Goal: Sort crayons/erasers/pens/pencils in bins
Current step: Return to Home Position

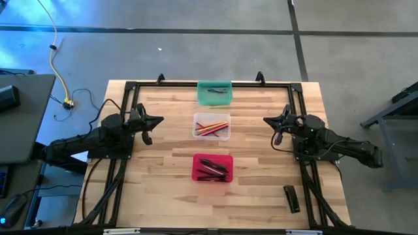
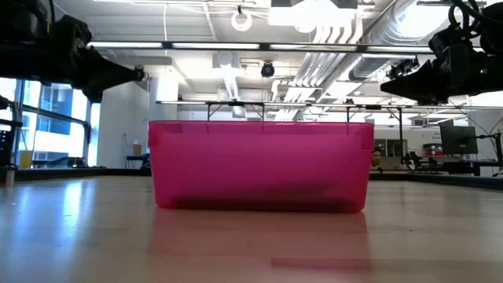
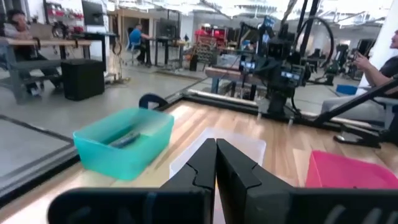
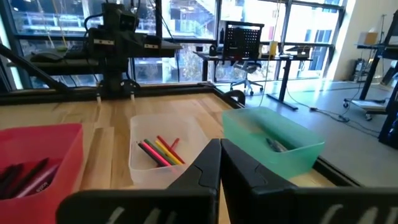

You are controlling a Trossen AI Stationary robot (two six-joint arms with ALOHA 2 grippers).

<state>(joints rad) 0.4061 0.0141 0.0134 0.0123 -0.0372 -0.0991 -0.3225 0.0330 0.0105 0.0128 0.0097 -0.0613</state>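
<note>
Left tool [image 1: 157,121] sits centre-left and right tool [image 1: 269,121] centre-right, both pinched closed and empty above the desk [image 1: 163,189]. The pencils [image 1: 210,127] lie in the clear bin [image 1: 196,134] mid-frame, pens [image 1: 212,172] in the red bin [image 1: 194,168] below, teal bin [image 1: 200,98] above. The sticks are likely light, stiff and prone to roll: pinch mid-shaft, crosswise.

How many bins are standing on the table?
3, in one line: the teal bin by the edge of the table, the clear bin in the middle, the red bin at the other end. None looks hidden.
</note>
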